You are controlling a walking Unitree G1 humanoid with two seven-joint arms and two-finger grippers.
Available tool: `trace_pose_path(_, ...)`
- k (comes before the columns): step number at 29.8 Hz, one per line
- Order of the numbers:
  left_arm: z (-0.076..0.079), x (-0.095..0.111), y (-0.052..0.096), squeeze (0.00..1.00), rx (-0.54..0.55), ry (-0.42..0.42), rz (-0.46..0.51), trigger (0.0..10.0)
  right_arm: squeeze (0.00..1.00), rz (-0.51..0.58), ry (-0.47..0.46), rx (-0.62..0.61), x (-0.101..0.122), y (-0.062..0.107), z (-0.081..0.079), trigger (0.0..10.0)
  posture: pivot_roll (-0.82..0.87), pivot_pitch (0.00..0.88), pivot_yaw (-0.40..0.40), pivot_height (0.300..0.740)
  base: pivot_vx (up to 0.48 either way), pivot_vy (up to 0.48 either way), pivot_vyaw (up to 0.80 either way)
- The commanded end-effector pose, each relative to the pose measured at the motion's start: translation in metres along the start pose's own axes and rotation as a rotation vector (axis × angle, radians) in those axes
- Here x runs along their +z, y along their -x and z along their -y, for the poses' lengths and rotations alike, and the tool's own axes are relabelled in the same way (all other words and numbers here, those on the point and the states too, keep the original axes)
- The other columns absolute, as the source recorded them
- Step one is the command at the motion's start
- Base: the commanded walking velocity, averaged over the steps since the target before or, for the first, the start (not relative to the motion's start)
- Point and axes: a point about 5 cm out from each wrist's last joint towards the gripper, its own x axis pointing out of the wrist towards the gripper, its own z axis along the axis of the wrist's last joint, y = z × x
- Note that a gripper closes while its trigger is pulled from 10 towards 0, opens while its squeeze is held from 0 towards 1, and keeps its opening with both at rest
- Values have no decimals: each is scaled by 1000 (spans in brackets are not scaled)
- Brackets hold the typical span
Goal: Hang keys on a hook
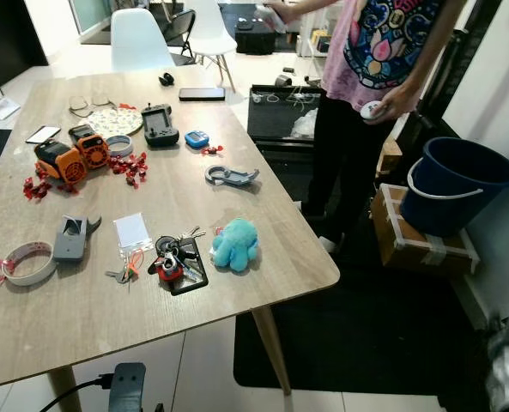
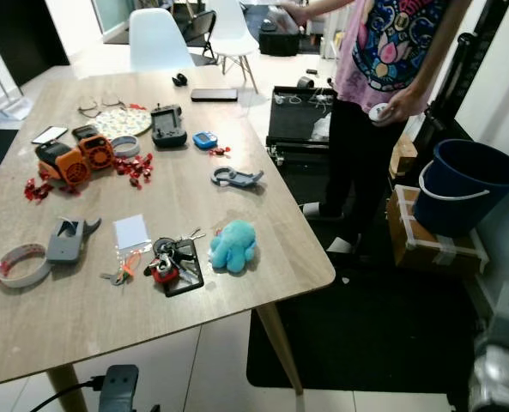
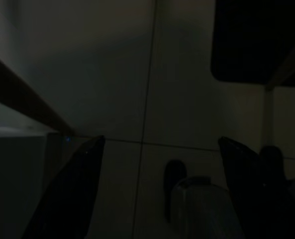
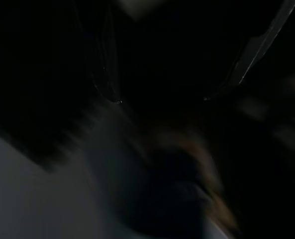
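Note:
A bunch of keys (image 1: 175, 257) with a red tag lies on the wooden table (image 1: 91, 318) near its front edge, on a small black card. Just right of it sits a blue plush octopus (image 1: 235, 243). A grey carabiner hook (image 1: 230, 176) lies flat further back at mid-table, and a grey clip-like holder (image 1: 71, 236) lies to the left of the keys. My left gripper (image 3: 159, 191) hangs below the table over dark floor tiles, open, with nothing between its fingers. My right arm (image 1: 507, 369) hangs at the lower right; its wrist view is dark and blurred.
A person (image 1: 366, 77) stands at the table's right far side holding a small white object. A blue bucket (image 1: 456, 184) sits on a box at the right. Orange gadgets (image 1: 69, 157), red bits, a controller (image 1: 159, 125), a phone (image 1: 202, 93) and tape (image 1: 27, 262) crowd the table. White chairs (image 1: 140, 39) stand behind.

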Motion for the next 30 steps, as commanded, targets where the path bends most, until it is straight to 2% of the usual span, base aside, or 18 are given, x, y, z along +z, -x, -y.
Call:
trace_pose_path(1, 2, -2, 1, 0, -5, 7, -8, 10000, 0, 84, -51, 202, 23, -7, -40, 10000, 36, 62, -4, 740, 0, 0, 0)
trace_pose_path(2, 2, -2, 1, 0, -5, 7, -8, 10000, 0, 84, -51, 202, 23, -7, -40, 10000, 36, 62, -4, 740, 0, 0, 0)
trace_pose_path(4, 3, -2, 0, 0, 0, 15, -4, 10000, 0, 117, -53, 402, 34, -5, -81, 10000, 43, 62, -10, 740, 0, 0, 0)
trace_pose_path(5, 3, -2, 0, 0, 0, 15, -4, 10000, 0, 117, -53, 402, 34, -5, -81, 10000, 43, 62, -10, 740, 0, 0, 0)
trace_pose_path(7, 3, -2, 1, 0, 7, 21, -1, 10000, 0, 127, -50, 576, 39, 2, -113, 10000, 48, 63, -14, 740, 0, 0, 0)
trace_pose_path(10, 2, -3, 1, 0, 8, 23, -1, 10000, 0, 134, -48, 645, 40, 6, -125, 10000, 48, 64, -13, 740, 0, 0, 0)
trace_pose_path(11, 2, -3, 1, 0, 10, 23, -2, 10000, 0, 133, -56, 739, 41, 12, -141, 10000, 46, 64, -12, 740, 0, 0, 0)
trace_pose_path(13, 2, -3, 1, 0, 10, 23, -2, 10000, 0, 133, -56, 739, 41, 12, -141, 10000, 46, 64, -12, 740, 0, 0, 0)
trace_pose_path(14, 1, -4, 1, 0, 11, 22, -3, 10000, 0, 128, -76, 842, 41, 20, -159, 10000, 44, 66, -8, 740, 0, 0, 0)
trace_pose_path(15, 1, -4, 1, 0, 11, 22, -3, 10000, 0, 128, -76, 842, 41, 20, -159, 10000, 44, 66, -8, 740, 0, 0, 0)
trace_pose_path(16, 1, -4, 2, 0, 11, 21, -4, 10000, 0, 125, -106, 934, 42, 29, -176, 10000, 43, 68, -6, 740, 0, 0, 0)
trace_pose_path(18, 0, -4, 2, 0, 11, 20, -5, 10000, 0, 120, -138, 1011, 42, 38, -191, 10000, 43, 69, -4, 740, 0, 0, 0)
trace_pose_path(19, 0, -4, 2, 0, 10, 19, -4, 10000, 157, 117, -162, 1067, 43, 45, -203, 10000, 44, 69, -4, 740, 0, 0, 0)
trace_pose_path(20, 0, -4, 1, 0, 9, 18, -4, 10000, 439, 113, -178, 1097, 43, 49, -210, 10000, 43, 68, -3, 740, 0, 0, 0)
trace_pose_path(21, 0, -4, 1, 0, 9, 18, -4, 10000, 439, 113, -178, 1097, 43, 49, -210, 10000, 43, 68, -3, 740, 0, 0, 0)
trace_pose_path(22, 0, -3, 1, 0, 9, 18, -3, 10000, 616, 109, -187, 1121, 43, 52, -215, 10000, 43, 68, -3, 740, 0, 0, 0)
trace_pose_path(23, 0, -3, 1, 0, 9, 18, -2, 10000, 1000, 104, -194, 1135, 42, 55, -220, 10000, 43, 69, -2, 740, 0, 0, 0)
trace_pose_path(30, 0, -2, 1, 0, 9, 14, -1, 10000, 1000, 79, -183, 1164, 39, 64, -237, 10000, 40, 71, 0, 740, 0, 0, 0)
